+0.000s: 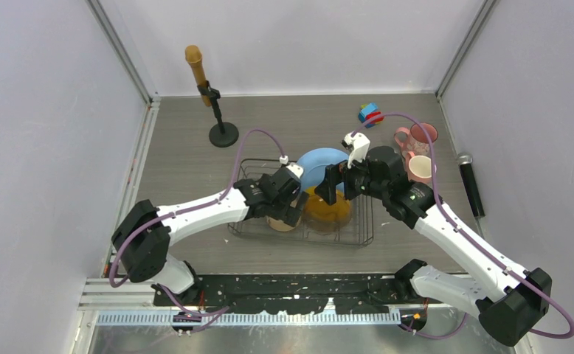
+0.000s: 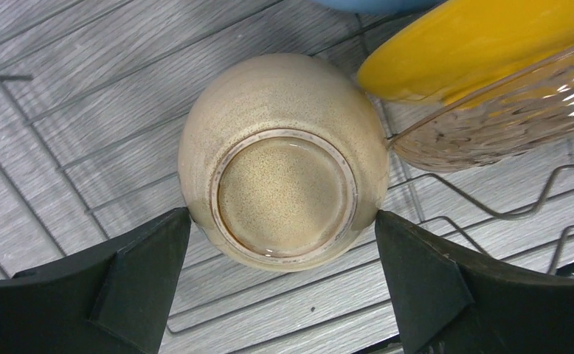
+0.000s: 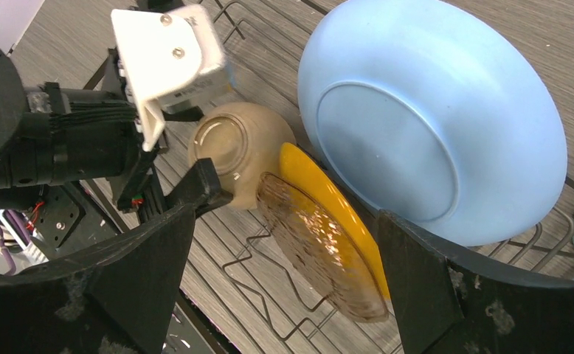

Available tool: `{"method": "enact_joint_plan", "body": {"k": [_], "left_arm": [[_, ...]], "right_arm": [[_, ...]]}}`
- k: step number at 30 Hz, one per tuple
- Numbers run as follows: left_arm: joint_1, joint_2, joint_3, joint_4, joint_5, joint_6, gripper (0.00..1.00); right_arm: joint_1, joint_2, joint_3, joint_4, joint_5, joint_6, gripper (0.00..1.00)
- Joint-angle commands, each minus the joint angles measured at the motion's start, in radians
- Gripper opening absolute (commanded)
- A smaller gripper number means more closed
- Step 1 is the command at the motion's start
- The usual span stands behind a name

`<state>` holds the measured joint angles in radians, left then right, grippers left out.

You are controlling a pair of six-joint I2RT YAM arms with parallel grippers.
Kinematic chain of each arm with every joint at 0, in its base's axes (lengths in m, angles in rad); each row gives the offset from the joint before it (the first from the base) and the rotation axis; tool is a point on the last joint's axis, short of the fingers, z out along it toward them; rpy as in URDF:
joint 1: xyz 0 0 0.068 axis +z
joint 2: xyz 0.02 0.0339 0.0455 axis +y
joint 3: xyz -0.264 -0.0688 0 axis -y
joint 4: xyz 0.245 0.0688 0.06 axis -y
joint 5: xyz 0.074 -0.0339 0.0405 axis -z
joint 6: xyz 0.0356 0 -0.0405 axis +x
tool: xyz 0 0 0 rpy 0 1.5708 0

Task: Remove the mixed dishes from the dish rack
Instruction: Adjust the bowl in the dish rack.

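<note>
The dish rack (image 1: 363, 230) sits mid-table. In it, a large light-blue plate (image 1: 319, 162) (image 3: 431, 118) stands upright. A yellow plate (image 3: 321, 188) (image 2: 476, 37) leans beside it, with an amber patterned glass plate (image 3: 321, 243) against it. A beige bowl (image 2: 284, 166) (image 1: 281, 223) lies upside down on the rack wires. My left gripper (image 2: 282, 221) (image 1: 290, 212) is open, its fingertips (image 2: 177, 228) at the bowl's two sides. My right gripper (image 3: 288, 236) (image 1: 333, 186) is open above the yellow and amber plates. Two pink mugs (image 1: 415, 137) (image 1: 421, 168) stand on the table right of the rack. The blue mug is partly in view.
A red-blue toy block (image 1: 370, 114) lies at the back right. A black stand with a brown microphone (image 1: 212, 96) is at the back left. A black microphone (image 1: 470, 183) lies by the right wall. Grey walls close in the table on three sides.
</note>
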<state>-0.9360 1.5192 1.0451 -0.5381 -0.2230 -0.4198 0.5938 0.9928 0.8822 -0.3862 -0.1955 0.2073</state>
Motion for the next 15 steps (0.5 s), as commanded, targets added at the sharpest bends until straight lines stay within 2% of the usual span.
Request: {"method": "enact_joint_plan", "body": {"k": [1, 8, 15], "left_arm": [[0.005, -0.078, -0.051, -0.102, -0.104, -0.038, 0.99], [0.02, -0.183, -0.107, -0.13, -0.174, -0.085, 0.99], [0.05, -0.252, -0.141, -0.077, -0.138, -0.086, 0.98]], "right_arm": [[0.004, 0.001, 0.027, 0.011, 0.004, -0.021, 1.0], [0.004, 0.018, 0.029, 0.028, -0.016, -0.018, 1.0], [0.004, 0.029, 0.038, 0.041, -0.069, 0.008, 1.0]]}}
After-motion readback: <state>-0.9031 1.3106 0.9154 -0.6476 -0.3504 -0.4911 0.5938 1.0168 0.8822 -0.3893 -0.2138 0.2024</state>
